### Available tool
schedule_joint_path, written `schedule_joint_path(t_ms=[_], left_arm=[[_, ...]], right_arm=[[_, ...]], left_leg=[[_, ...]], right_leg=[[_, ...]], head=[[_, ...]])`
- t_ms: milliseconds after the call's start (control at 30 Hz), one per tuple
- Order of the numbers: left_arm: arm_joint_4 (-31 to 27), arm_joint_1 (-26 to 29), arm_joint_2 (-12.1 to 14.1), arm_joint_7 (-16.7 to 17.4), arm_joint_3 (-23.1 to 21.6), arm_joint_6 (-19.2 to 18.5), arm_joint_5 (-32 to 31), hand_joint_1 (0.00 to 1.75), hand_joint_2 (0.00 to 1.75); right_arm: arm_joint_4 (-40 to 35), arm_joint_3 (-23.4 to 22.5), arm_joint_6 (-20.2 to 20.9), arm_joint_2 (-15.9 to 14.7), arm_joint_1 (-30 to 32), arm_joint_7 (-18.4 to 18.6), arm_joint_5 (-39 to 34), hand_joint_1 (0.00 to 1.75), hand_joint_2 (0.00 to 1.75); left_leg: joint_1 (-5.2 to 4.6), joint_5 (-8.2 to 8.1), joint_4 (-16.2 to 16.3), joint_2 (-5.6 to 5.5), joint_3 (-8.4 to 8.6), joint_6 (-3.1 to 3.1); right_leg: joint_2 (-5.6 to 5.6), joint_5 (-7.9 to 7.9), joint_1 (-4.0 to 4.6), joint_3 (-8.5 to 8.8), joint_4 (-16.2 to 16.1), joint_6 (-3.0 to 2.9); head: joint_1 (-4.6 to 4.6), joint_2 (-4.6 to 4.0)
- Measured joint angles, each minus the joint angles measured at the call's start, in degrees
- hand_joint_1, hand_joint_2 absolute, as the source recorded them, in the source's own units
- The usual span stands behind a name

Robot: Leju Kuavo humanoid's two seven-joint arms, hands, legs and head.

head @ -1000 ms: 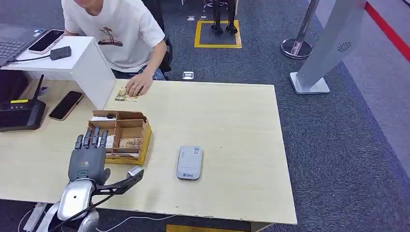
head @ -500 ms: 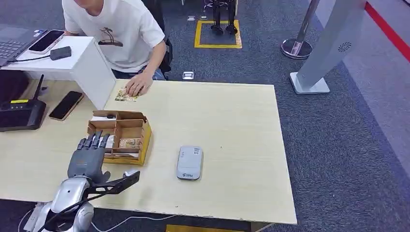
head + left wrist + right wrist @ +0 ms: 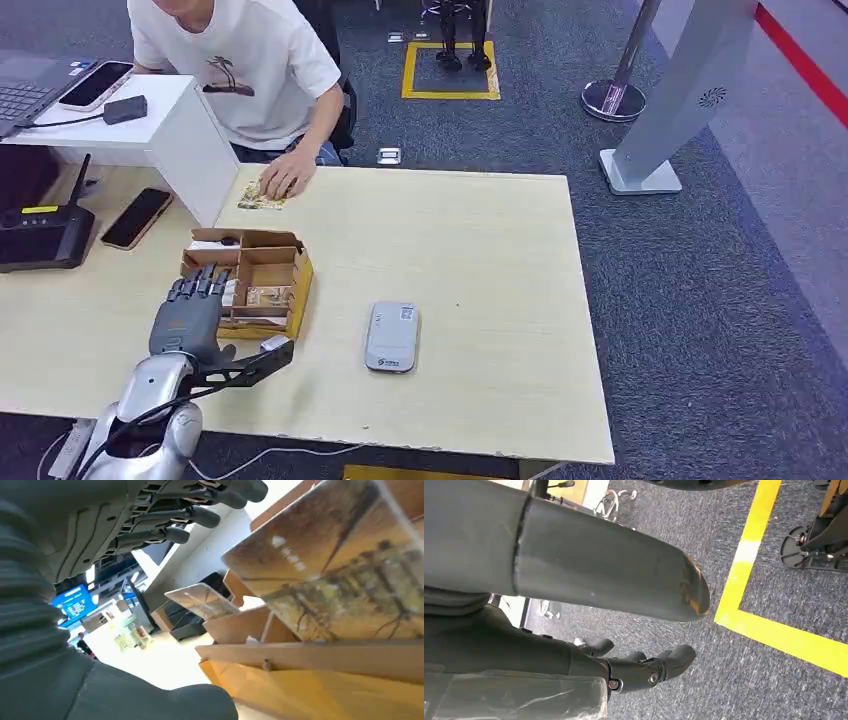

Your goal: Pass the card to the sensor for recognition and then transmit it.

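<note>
Card (image 3: 345,575): standing tilted in the cardboard box (image 3: 282,285), showing a brownish tree picture, leaning against a divider.
Sensor (image 3: 391,336): lying flat, grey with rounded corners, resting just to the right of the cardboard box, apart from it.

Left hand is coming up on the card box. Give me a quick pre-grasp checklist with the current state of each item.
1. Left hand empty, fingers apart: ok, it holds nothing.
2. Left hand at the wooden card box: ok, fingertips over its near left corner; contact cannot tell.
3. Card reachable: ok, a printed card stands upright in a slot, its face showing in the left wrist view.
4. Sensor unobstructed: ok, the grey reader lies flat on the table, apart from the box.
5. Person's hand out of the way: ok, it rests on another card at the far table edge.
6. Right hand free: ok, it hangs over the floor holding nothing.
</note>
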Motion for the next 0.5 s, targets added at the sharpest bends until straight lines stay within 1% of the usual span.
schedule_joint_path(t_ms=[67, 200, 367, 500], left_arm=[[0.11, -0.21, -0.26, -0.02, 0.00, 1.42, 0.00, 0.00, 1.75], [0.11, -0.74, -1.20, -0.75, -0.04, 2.54, 0.00, 0.00, 1.75], [0.11, -0.98, -2.71, -4.09, -0.92, 4.53, 0.00, 0.00, 1.75], [0.13, -1.32, -3.39, -4.96, -2.45, 4.73, 0.00, 0.00, 1.75]], right_arm=[[0.00, 0.02, -0.02, 0.00, 0.00, 0.00, 0.00, 0.00, 0.00], [0.00, 0.00, -0.17, 0.00, -0.01, -0.04, 0.00, 0.00, 0.00], [0.00, 0.00, -0.17, 0.00, -0.03, -0.46, 0.09, 0.00, 0.00], [0.00, 0.00, -0.13, 0.00, -0.03, -0.52, 0.22, 0.00, 0.00]], left_leg=[[0.00, 0.00, 0.00, 0.00, 0.01, 0.00], [0.00, 0.00, 0.00, 0.00, 0.01, 0.00], [0.00, 0.00, 0.01, 0.00, 0.01, 0.00], [0.00, 0.00, 0.01, 0.01, 0.01, 0.00]], right_leg=[[0.00, 0.00, 0.00, 0.00, 0.00, 0.00], [0.00, 0.00, 0.00, 0.00, 0.00, 0.00], [0.00, 0.00, 0.00, 0.00, 0.00, 0.00], [0.01, 0.00, 0.00, 0.00, 0.00, 0.00]], head=[[0.00, 0.00], [0.00, 0.00], [0.00, 0.00], [0.00, 0.00]])
